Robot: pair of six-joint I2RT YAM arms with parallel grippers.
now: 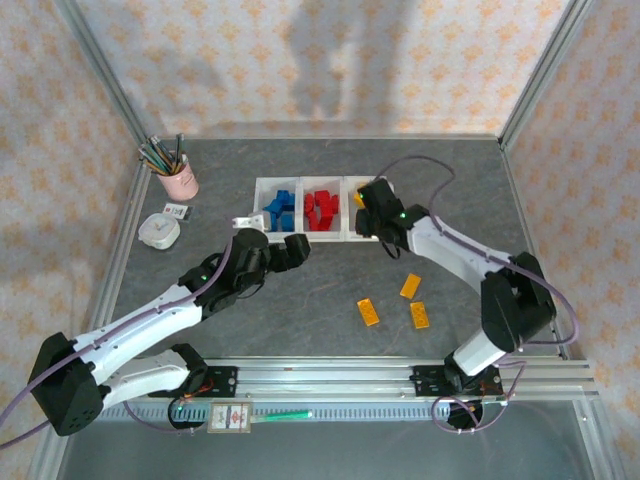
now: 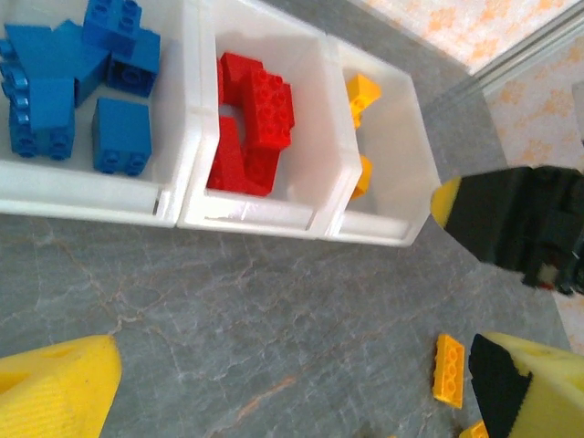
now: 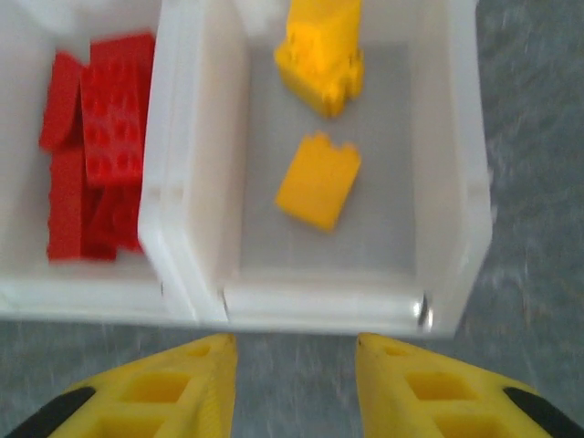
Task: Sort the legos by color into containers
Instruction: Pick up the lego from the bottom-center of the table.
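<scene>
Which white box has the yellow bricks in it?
The box at the right end of the row, with three yellow bricks. The middle one holds red bricks and the left one holds blue bricks.

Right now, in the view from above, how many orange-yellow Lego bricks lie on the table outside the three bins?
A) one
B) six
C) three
C: three lie flat on the grey table, on the near side of the bins: a left brick, an upper brick and a right brick.
</scene>
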